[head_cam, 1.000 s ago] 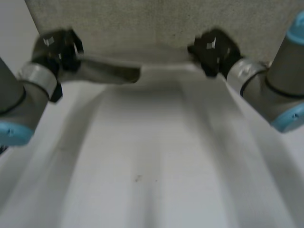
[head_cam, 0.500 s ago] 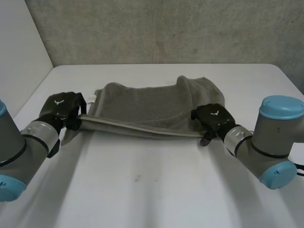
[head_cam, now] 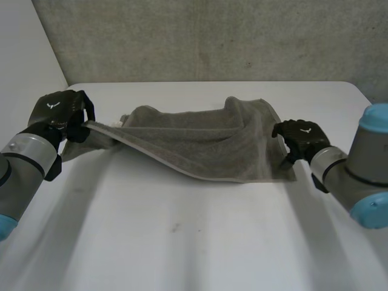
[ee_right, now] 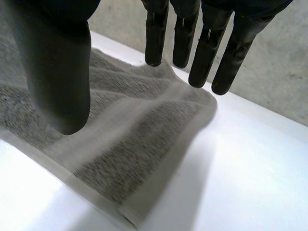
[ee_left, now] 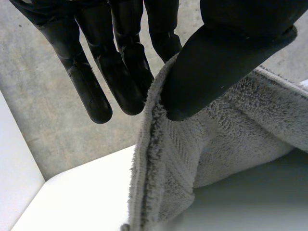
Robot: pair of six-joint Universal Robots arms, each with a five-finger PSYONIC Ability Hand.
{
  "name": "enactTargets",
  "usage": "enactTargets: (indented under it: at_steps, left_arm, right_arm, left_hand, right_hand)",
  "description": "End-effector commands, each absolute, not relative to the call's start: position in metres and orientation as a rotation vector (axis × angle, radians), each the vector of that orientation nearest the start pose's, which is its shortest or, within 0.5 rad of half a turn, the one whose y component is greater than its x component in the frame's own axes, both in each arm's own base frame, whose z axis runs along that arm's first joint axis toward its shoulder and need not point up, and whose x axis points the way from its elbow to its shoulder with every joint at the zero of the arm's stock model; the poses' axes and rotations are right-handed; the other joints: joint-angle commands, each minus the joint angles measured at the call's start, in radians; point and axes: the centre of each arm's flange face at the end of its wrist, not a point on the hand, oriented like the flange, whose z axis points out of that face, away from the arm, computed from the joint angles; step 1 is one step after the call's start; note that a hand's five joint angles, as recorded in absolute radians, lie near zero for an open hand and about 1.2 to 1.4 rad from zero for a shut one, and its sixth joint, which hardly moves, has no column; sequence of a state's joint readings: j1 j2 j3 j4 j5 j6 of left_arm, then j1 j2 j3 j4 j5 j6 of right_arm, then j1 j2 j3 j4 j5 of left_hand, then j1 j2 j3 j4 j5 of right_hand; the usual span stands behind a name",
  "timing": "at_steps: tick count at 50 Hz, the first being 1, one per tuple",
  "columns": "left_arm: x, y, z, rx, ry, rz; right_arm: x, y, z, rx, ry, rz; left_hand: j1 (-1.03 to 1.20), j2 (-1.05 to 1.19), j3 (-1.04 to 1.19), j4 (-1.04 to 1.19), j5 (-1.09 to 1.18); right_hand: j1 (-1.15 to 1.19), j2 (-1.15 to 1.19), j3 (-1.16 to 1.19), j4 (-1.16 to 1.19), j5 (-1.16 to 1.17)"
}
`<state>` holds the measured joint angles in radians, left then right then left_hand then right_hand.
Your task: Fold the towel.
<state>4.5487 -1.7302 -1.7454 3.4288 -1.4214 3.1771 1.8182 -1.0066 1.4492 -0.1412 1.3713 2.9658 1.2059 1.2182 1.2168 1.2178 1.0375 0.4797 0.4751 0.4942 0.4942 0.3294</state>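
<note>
In the head view the left hand is at the left end of the towel, raised above the white table. A corner of the cloth runs up to it. From there the back of the hand hides how the cloth is held. The left wrist view makes it plain: the thumb presses the towel's hemmed edge against the fingers. The hand is pinching that corner, and the cloth hangs down from the pinch toward the table.

The rest of the towel lies rumpled across the far middle of the table in front of a grey wall. A raised fold sits near its far right corner. Its near edge slants down from the lifted corner to the near right corner, which lies flat.

The right hand is just beside the towel's right edge; the head view cannot tell whether it touches. In the right wrist view its fingers are straight and well apart from the thumb, holding nothing, above the towel lying on the table. Both arms come in from the near corners, cut off at the edges.
</note>
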Motion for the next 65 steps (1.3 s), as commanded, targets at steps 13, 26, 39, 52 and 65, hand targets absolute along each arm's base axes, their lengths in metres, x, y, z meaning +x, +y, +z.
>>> enactTargets:
  at_steps: [13, 26, 39, 52, 65]
  left_arm:
    - [-0.184, -0.315, 0.224, 0.360, 2.393, -2.254]
    - [-0.184, -0.315, 0.216, 0.362, 2.421, -2.225]
    - [-0.184, -0.315, 0.214, 0.362, 2.430, -2.216]
    - [-0.184, -0.315, 0.211, 0.364, 2.441, -2.202]
    - [-0.185, -0.312, 0.209, 0.370, 2.451, -2.194]
  right_arm:
    - [0.222, -0.356, 0.133, -0.897, 2.407, -1.564]
    - [0.230, -0.356, 0.123, -0.931, 2.353, -1.514]
    - [0.232, -0.362, 0.111, -0.935, 2.365, -1.503]
    - [0.234, -0.375, 0.113, -0.931, 2.333, -1.573]
    - [0.247, -0.390, 0.113, -0.951, 2.289, -1.627]
  left_hand:
    - [0.190, 0.178, 0.180, 0.178, 0.184]
    - [0.190, 0.178, 0.180, 0.178, 0.184]
    - [0.190, 0.178, 0.180, 0.178, 0.184]
    - [0.190, 0.178, 0.180, 0.178, 0.184]
    - [0.190, 0.178, 0.180, 0.178, 0.184]
  right_hand:
    - [0.010, 0.015, -0.004, -0.004, -0.014]
    - [-0.045, -0.041, -0.060, -0.060, -0.070]
    - [0.031, 0.035, 0.016, 0.016, 0.007]
    - [0.104, 0.109, 0.090, 0.090, 0.080]
    - [0.104, 0.109, 0.090, 0.090, 0.080]
